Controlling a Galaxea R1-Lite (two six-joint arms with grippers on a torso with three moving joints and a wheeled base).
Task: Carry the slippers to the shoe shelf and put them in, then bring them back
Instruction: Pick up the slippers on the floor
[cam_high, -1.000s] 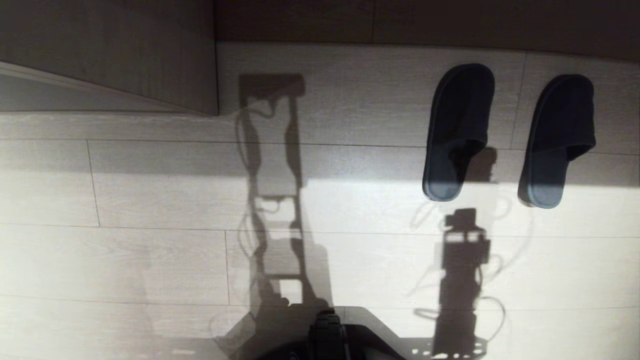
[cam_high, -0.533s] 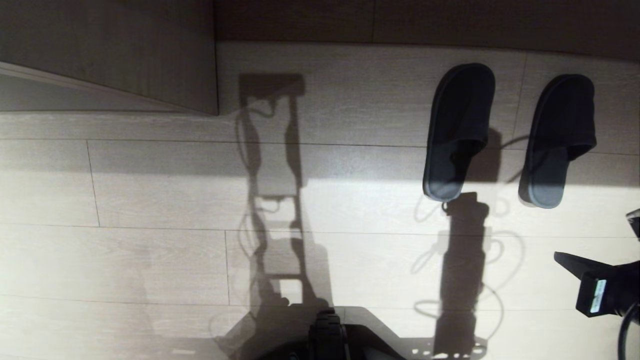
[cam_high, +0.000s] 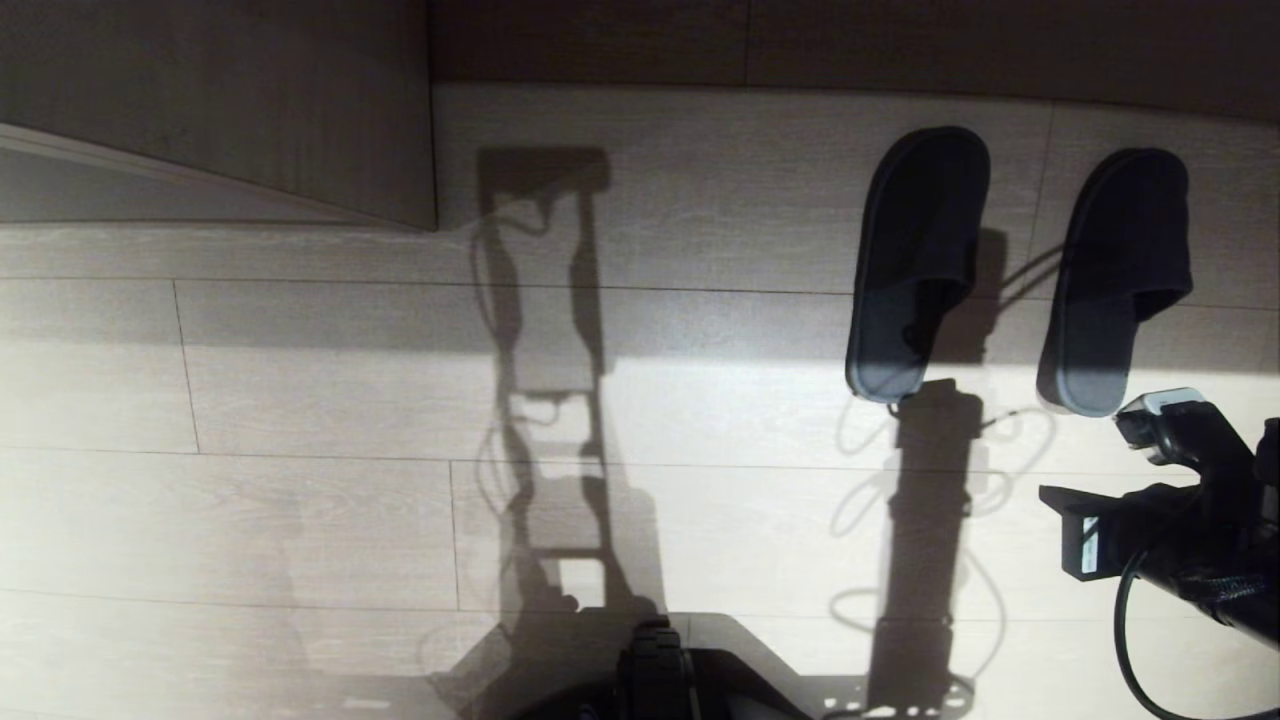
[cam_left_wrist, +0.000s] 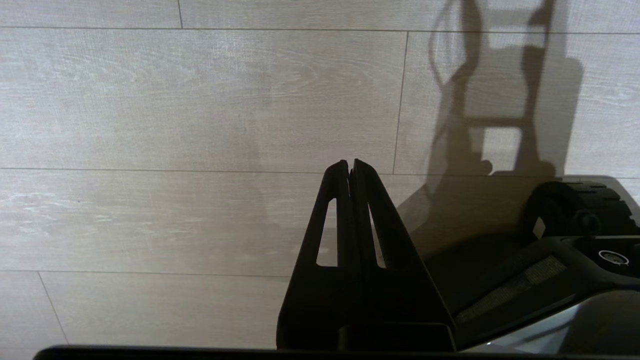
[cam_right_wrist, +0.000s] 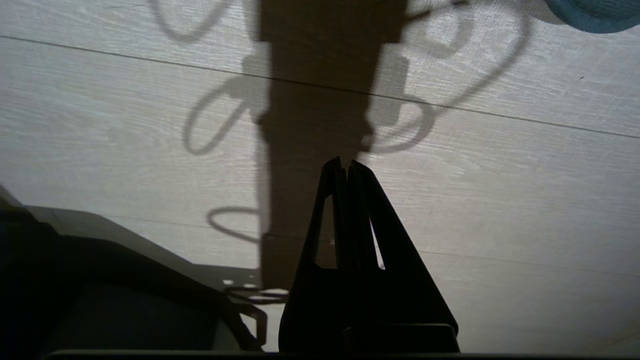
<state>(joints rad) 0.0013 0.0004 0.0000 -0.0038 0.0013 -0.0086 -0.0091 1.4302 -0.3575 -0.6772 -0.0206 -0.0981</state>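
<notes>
Two dark slippers lie side by side on the pale plank floor at the far right, toes pointing away from me: the left slipper and the right slipper. My right arm reaches in from the lower right edge, just behind the right slipper's heel. Its gripper is shut and empty above bare floor, with that heel at the edge of the right wrist view. My left gripper is shut, empty and parked over the floor beside my base. A corner of the shoe shelf, wood-grain with a pale board, shows at the far left.
A dark wall strip runs along the far edge behind the slippers. My base sits at the bottom centre of the head view. Long shadows of my arms cross the sunlit planks.
My right arm has swung into the head view from the lower right and moved forward toward the right slipper's heel. Its shadow has climbed to the left slipper. The slippers have not moved.
</notes>
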